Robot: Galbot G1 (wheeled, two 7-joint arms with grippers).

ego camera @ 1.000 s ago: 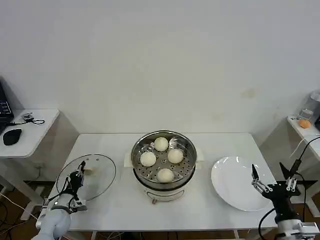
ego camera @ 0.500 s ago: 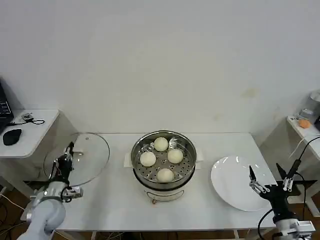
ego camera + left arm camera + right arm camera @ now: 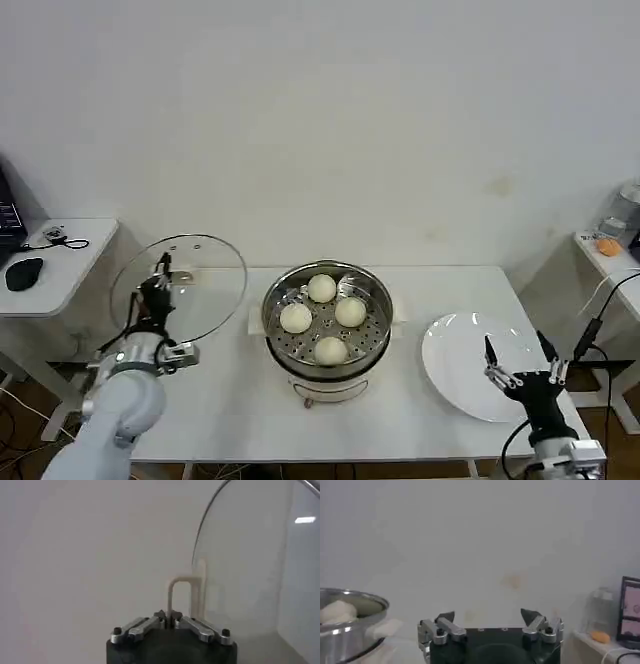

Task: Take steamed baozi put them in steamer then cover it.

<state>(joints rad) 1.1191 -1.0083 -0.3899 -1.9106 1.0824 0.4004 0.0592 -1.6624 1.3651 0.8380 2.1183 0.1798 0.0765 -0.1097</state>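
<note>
Left gripper (image 3: 160, 277) clamped on cover (image 3: 180, 288) handle, left of frame, lid raised beside steamer (image 3: 327, 322). Right gripper (image 3: 518, 362) fingers apart, lower right. White table (image 3: 230, 400), plain wall.

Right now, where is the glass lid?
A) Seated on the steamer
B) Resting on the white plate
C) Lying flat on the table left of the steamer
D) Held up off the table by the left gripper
D: the left gripper is shut on the handle of the cover, which is raised and tilted left of the open steamer.
</note>
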